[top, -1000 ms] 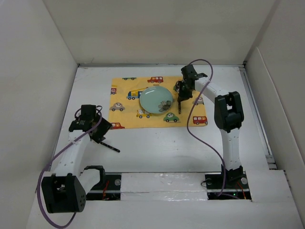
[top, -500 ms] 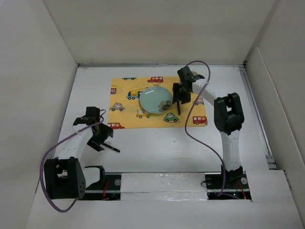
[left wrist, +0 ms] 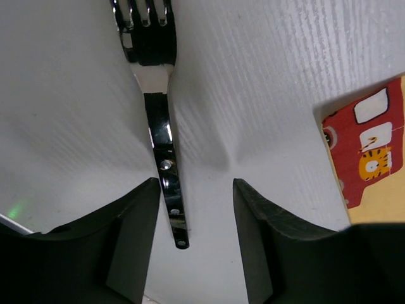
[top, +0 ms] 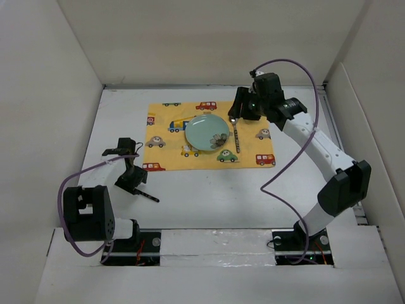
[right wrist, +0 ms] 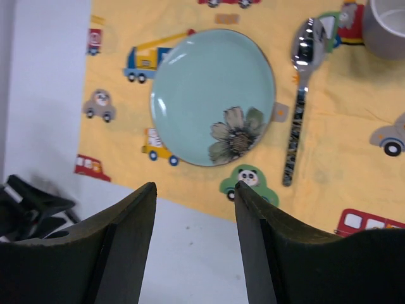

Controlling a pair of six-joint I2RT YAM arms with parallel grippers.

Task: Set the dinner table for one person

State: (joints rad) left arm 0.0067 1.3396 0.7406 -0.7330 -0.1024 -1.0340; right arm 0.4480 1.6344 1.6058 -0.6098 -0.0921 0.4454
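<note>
Straddling the fork (left wrist: 158, 120) lying on the white worktop (top: 209, 190) by the arms, the left end effector (left wrist: 194, 190) is spread, seemingly not touching it; the right end effector (right wrist: 193, 190), also spread, hovers over the plate (right wrist: 212, 95) and spoon (right wrist: 297, 120) on the placemat (right wrist: 342, 171).

A steel fork (left wrist: 161, 126) lies flat on the white table (left wrist: 266, 82), its tines cut off by the top edge of the frame. Its handle runs down to the centre and ends between the spread dark fingers of the left gripper (left wrist: 195, 183), nearer the left-hand one. A corner of a yellow placemat (left wrist: 373, 158), printed with a red car, juts in at the right edge.
</note>
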